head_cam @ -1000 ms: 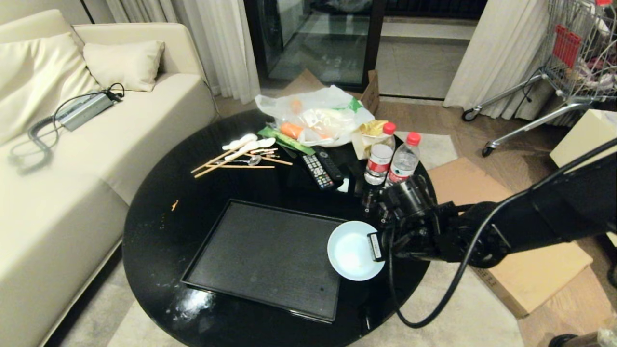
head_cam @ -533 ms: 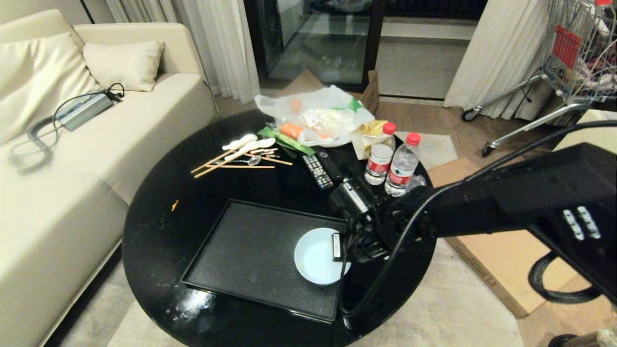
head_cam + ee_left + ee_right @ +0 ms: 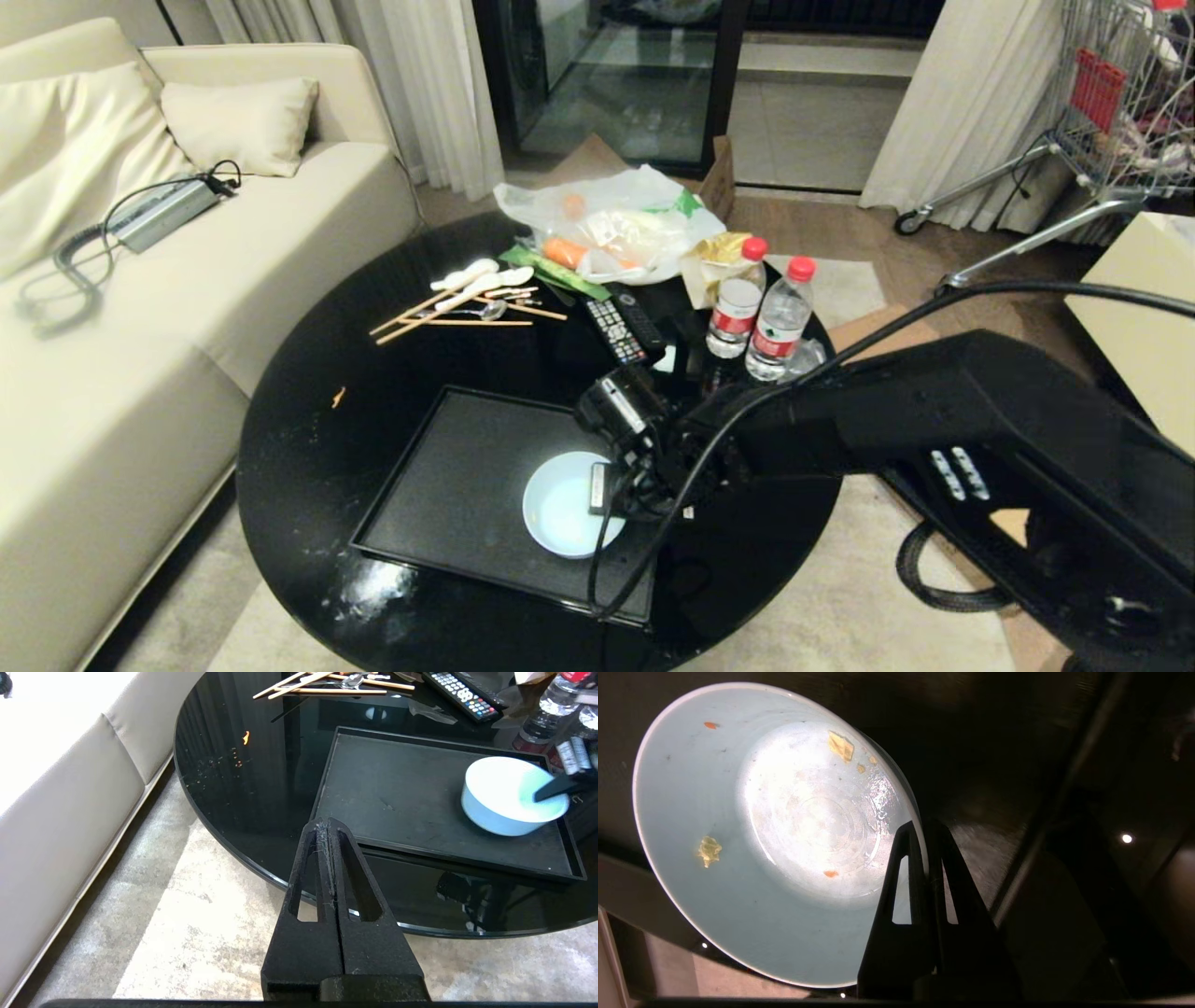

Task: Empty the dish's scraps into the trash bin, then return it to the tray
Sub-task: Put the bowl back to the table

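The dish [image 3: 560, 504], a pale bluish-white bowl, is over the right end of the black tray [image 3: 448, 476]. I cannot tell whether it rests on the tray or hangs just above it. My right gripper [image 3: 600, 487] is shut on the dish's right rim, one finger inside and one outside. In the right wrist view the dish [image 3: 761, 835] holds only a few tiny scraps [image 3: 840, 745], stuck yellow and orange bits. The trash bin is out of view. My left gripper [image 3: 327, 823] is shut and empty, parked off the table's near edge, facing the tray [image 3: 397, 788] and dish [image 3: 504, 807].
Behind the tray on the round black table [image 3: 308, 448] lie chopsticks and spoons [image 3: 467, 303], two remotes [image 3: 624, 327], two water bottles [image 3: 761, 308] and a plastic bag of food [image 3: 616, 224]. A sofa [image 3: 140, 355] stands at the left. Cardboard [image 3: 1027, 541] lies on the floor at the right.
My right arm has carried the dish leftward from the table's right edge to over the tray's right end. The left gripper has not moved.
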{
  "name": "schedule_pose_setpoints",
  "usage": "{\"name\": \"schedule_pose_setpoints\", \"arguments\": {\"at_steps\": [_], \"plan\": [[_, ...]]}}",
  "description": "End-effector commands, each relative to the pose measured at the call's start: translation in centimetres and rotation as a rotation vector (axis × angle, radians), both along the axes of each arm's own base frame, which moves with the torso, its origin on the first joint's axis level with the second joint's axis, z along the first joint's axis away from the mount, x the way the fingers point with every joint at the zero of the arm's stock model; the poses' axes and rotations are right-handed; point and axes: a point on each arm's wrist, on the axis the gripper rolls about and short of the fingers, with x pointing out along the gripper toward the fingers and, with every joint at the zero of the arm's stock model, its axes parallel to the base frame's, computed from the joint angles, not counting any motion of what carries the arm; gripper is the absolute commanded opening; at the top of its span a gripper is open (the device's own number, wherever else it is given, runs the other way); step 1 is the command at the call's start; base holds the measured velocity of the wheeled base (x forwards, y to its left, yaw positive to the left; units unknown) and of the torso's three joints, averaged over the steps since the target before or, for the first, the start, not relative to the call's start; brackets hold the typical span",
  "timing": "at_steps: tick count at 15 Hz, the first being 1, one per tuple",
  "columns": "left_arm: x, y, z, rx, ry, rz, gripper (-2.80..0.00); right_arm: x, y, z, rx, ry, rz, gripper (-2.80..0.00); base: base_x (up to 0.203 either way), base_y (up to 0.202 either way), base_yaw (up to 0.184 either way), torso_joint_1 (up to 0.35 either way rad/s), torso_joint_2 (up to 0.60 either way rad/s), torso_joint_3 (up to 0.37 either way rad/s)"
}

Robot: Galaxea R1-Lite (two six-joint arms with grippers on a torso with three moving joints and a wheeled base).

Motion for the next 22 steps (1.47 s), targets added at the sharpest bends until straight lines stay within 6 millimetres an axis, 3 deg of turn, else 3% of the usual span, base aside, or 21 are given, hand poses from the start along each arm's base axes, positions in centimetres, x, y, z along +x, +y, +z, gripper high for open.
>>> {"name": "schedule_pose_setpoints", "arguments": {"at_steps": [1, 5, 6, 7, 15, 22], "plan": [[0.0, 0.0, 0.0, 0.0, -0.001, 0.0, -2.8, 0.7, 0.8, -1.0, 0.002, -0.002, -0.002, -2.8, 0.0, 0.0, 0.0, 0.0, 0.0, 0.0], [0.0, 0.0, 0.0, 0.0, -0.001, 0.001, -2.8, 1.5, 1.6, -1.0, 0.021, -0.025, -0.002, -2.8, 0.0, 0.0, 0.0, 0.0, 0.0, 0.0], [0.0, 0.0, 0.0, 0.0, -0.001, 0.0, -2.8, 1.5, 1.7, -1.0, 0.024, -0.027, -0.001, -1.19, 0.0, 0.0, 0.0, 0.0, 0.0, 0.0], [0.0, 0.0, 0.0, 0.0, -0.001, 0.001, -2.8, 1.6, 1.6, -1.0, 0.024, -0.027, -0.002, 0.0, 0.0, 0.0, 0.0, 0.0, 0.0, 0.0], [0.0, 0.0, 0.0, 0.0, -0.001, 0.0, -2.8, 1.6, 1.6, -0.6, 0.019, -0.05, -0.015, 0.0, 0.0, 0.0, 0.0, 0.0, 0.0, 0.0], [0.0, 0.0, 0.0, 0.0, -0.001, 0.0, -2.8, 0.1, 0.1, 5.4, 0.064, -0.112, -0.017, 0.0, 0.0, 0.0, 0.0, 0.0, 0.0, 0.0]]}}
